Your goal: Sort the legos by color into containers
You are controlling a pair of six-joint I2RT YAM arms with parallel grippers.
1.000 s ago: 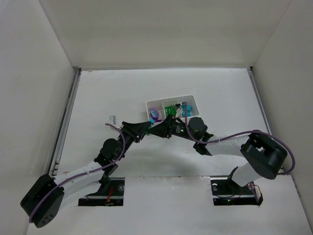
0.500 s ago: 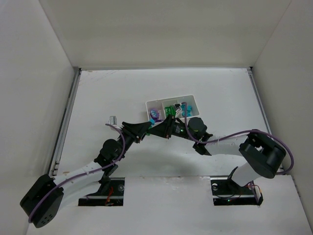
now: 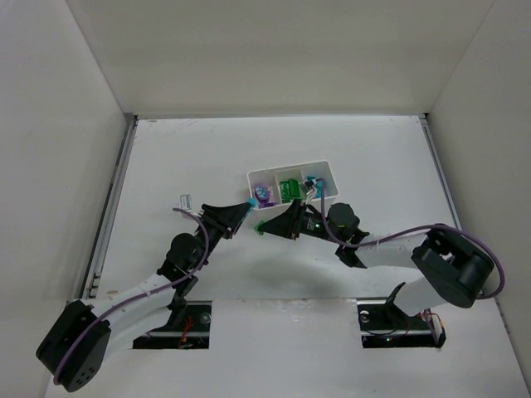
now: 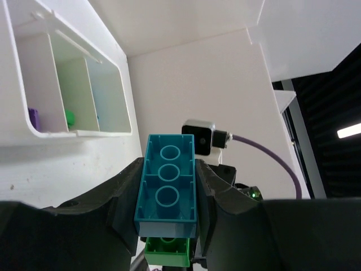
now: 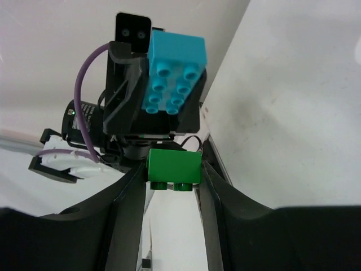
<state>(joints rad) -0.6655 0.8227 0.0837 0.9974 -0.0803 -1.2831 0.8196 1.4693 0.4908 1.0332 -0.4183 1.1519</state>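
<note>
Teal lego (image 4: 167, 192), clamped in the left gripper (image 3: 242, 207), had come apart from the green lego (image 5: 174, 168) pinched by the right gripper (image 3: 267, 225), beside the tray (image 3: 290, 168); both looked ready for sorting.

Through the left wrist camera the white tray (image 4: 79, 133) runs off the left edge, and its walls hide all but a sliver of a purple brick (image 4: 32, 117) and a green piece (image 4: 69, 117). The teal brick (image 4: 167, 189) covers part of the green brick (image 4: 167, 250) beyond it. From above, the tray's contents show as purple, green and teal pieces.
</note>
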